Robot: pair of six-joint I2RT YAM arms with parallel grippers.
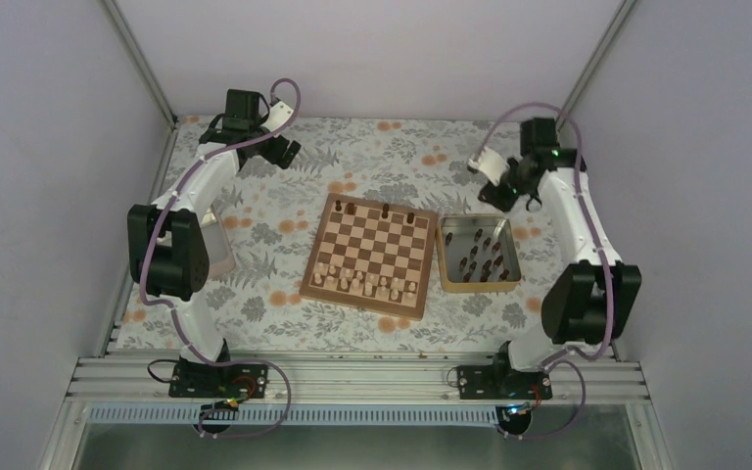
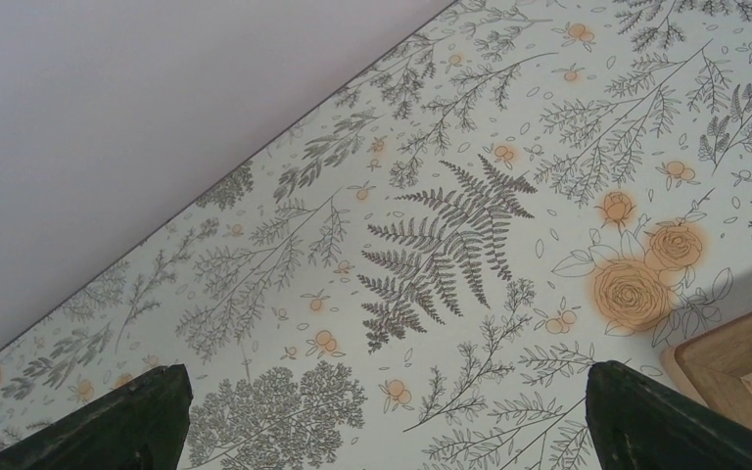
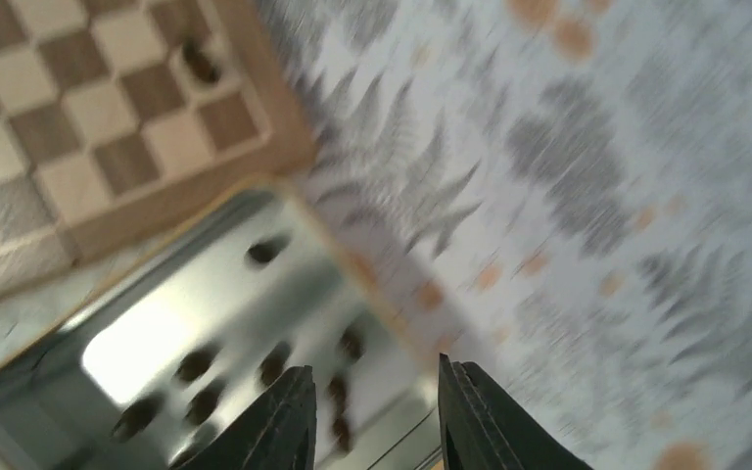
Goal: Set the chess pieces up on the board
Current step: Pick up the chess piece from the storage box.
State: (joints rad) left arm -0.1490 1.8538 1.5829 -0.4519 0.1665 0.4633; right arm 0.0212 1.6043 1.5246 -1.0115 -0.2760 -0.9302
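Right claw [image 3: 372, 387] is partly spread with nothing between its fingers [image 3: 284, 421]. It hangs up near the far end of the tray [image 3: 127, 269], and this view is badly blurred. Left claw [image 2: 384, 392] is spread wide and empty over the bare flowered cloth [image 2: 431, 245] at far left, well apart from the pieces. Most of the dark chess pieces [image 1: 485, 262] sit loose in the metal tray, which lies just beside the right edge of the board [image 1: 372, 245]. Some are bunched close together. They are too small to tell type, or whether they are upright or tipped. Four dark ones [image 1: 384, 209] already stand on the board's far row, and the rest of that row is unfilled. Pale pieces [image 1: 367, 284] line the near side. The dark pieces look like small turned wood, so probably very light, stiff and not fragile, but smooth and round enough to squirt out of a pinch. The shiny tray floor probably lets them skid when nudged. Best hold is likely across the narrow body just above the base, fingers straddling one piece only. A loner near the tray's middle looks safer than one in the cluster or against the wall. A light squeeze should do, since there is little weight to carry.
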